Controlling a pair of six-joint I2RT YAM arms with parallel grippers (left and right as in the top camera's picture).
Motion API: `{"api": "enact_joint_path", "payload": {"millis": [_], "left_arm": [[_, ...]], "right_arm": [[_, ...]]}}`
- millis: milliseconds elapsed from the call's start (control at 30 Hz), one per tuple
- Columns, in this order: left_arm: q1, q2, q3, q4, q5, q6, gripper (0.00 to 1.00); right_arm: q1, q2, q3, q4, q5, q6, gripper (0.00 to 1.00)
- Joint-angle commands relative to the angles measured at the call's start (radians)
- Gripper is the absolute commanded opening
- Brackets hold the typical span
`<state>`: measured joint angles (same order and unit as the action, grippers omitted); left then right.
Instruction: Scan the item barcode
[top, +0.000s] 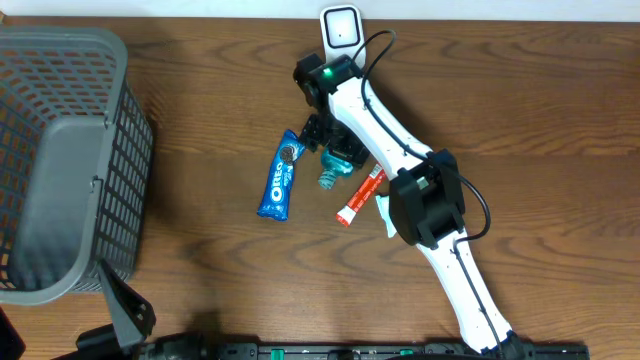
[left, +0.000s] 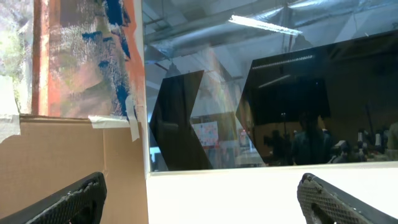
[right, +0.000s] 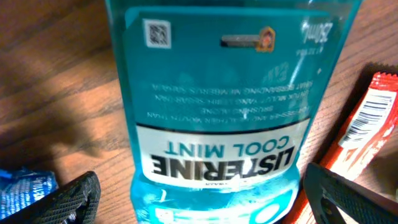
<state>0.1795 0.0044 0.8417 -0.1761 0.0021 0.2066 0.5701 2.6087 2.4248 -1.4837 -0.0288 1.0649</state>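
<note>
A teal Listerine Cool Mint bottle (right: 224, 93) lies on the wooden table (top: 520, 110), its cap end toward the near side (top: 327, 180). My right gripper (right: 199, 199) stands open astride the bottle's body, with table showing between the left finger (right: 78, 196) and the bottle; nothing is gripped. From overhead the right gripper (top: 333, 148) sits over the bottle (top: 348, 160), partly hiding it. A white barcode scanner (top: 342, 28) stands at the table's far edge. My left gripper (left: 199, 202) is open and empty, facing a wall and window.
A blue Oreo pack (top: 282, 175) lies just left of the bottle and a red-and-white packet (top: 360, 197) just right of it. A grey mesh basket (top: 60, 160) fills the left side. The left arm's base (top: 125, 315) is at the near left edge.
</note>
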Motion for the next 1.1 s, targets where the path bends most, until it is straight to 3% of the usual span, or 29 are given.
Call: {"api": "enact_joint_path", "payload": {"millis": [0,200,533,700,933,1067], "left_arm": [[-0.004,-0.002,-0.003,0.006,0.014,-0.003,0.98],[-0.004,-0.002,-0.003,0.006,0.014,-0.003,0.98],[-0.004,-0.002,-0.008,0.005,0.014,-0.003,0.98],[-0.004,-0.002,-0.022,0.005,0.014,-0.002,0.98],[-0.004,-0.002,-0.022,0.009,0.014,-0.002,0.98],[-0.004,-0.002,-0.022,0.009,0.014,-0.002,0.98]], "right_arm": [[-0.005,-0.005,-0.047,0.009,0.0,-0.008,0.99],[-0.05,-0.005,-0.137,0.132,-0.117,-0.042,0.99],[-0.168,-0.005,-0.141,0.163,-0.139,-0.125,0.99],[-0.161,-0.005,-0.158,0.157,-0.142,-0.121,0.96],[-0.122,-0.005,-0.237,0.213,-0.142,-0.083,0.87],[-0.116,-0.005,-0.283,0.24,-0.142,-0.029,0.66]]}}
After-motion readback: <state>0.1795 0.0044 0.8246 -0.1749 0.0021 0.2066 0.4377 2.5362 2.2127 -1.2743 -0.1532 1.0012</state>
